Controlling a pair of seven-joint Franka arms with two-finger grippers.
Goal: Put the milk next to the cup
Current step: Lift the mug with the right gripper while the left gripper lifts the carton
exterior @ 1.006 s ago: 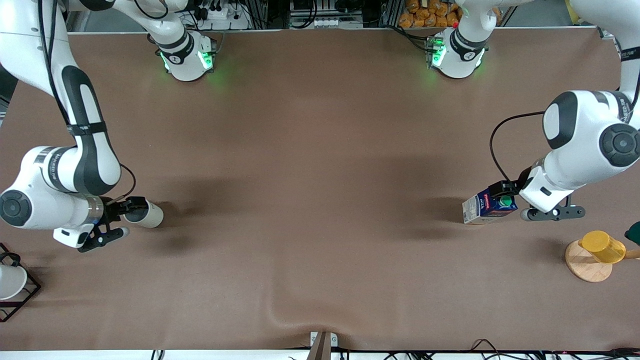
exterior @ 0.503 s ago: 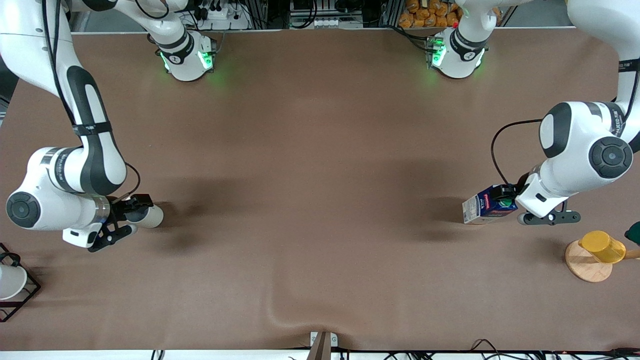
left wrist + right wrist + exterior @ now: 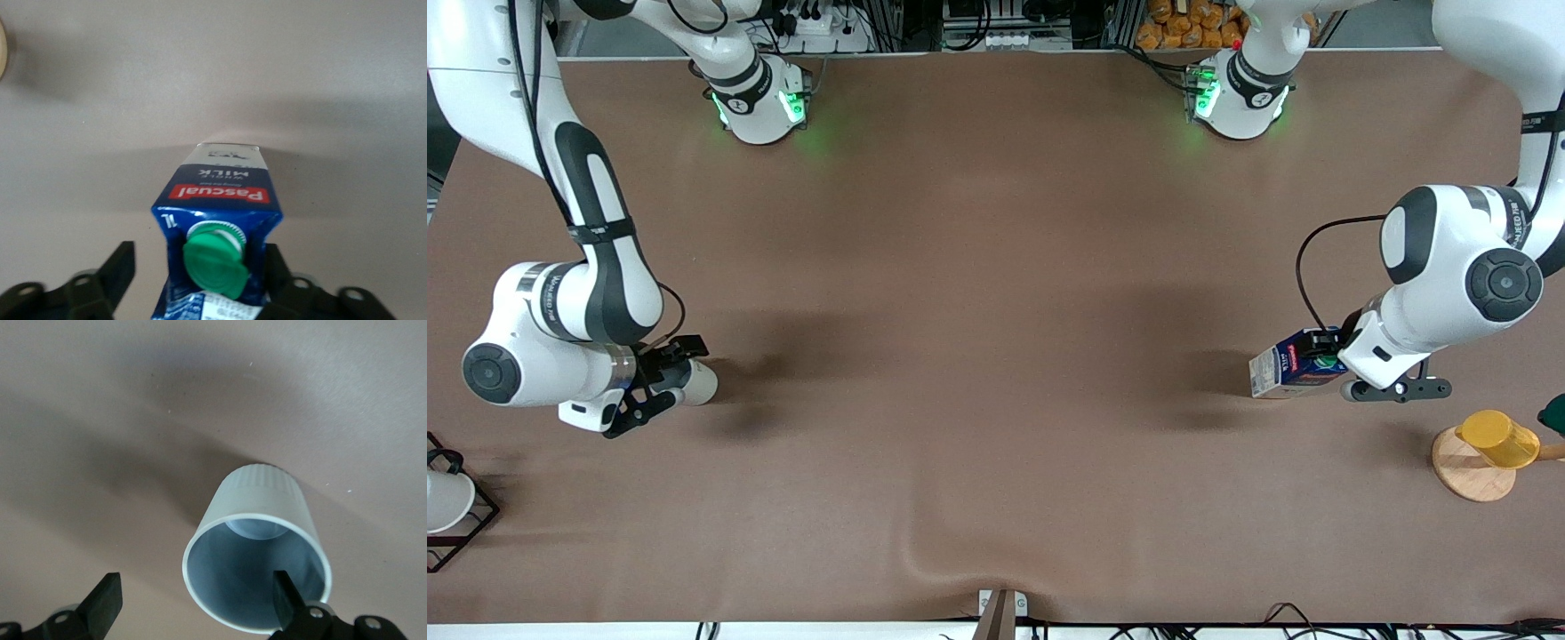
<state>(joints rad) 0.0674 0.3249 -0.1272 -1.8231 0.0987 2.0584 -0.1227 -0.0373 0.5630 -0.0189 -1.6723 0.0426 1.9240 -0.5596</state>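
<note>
the small dark blue gable-top milk carton with a green round cap and red label [image 3: 1294,366] stands on the brown table [image 3: 996,311] at the left arm's end, and the pale grey-beige cylindrical mug [image 3: 694,380] stands at the right arm's end, so the two are well apart and the placing itself is, as i judge it, wholly left to do. the left gripper [image 3: 200,277] is down around the top of the carton with its jaws spread, one dark finger [image 3: 120,267] clear of the carton's side and the other just beside or touching it, so no grasp is made yet; closing, lifting and carrying toward the mug all remain. the right gripper [image 3: 193,600] is spread at the mug's rim, one finger [image 3: 285,590] inside the grey mouth and the other outside and apart from the wall. in the front view the left wrist covers the carton's cap end and the right hand covers part of the mug, and no handle shows in any view. a yellow cup [image 3: 1498,437] on a round wooden stand [image 3: 1472,471] sits nearer the front camera than the carton, and a white cup in a black wire rack [image 3: 449,507] is cut off at the edge.
</note>
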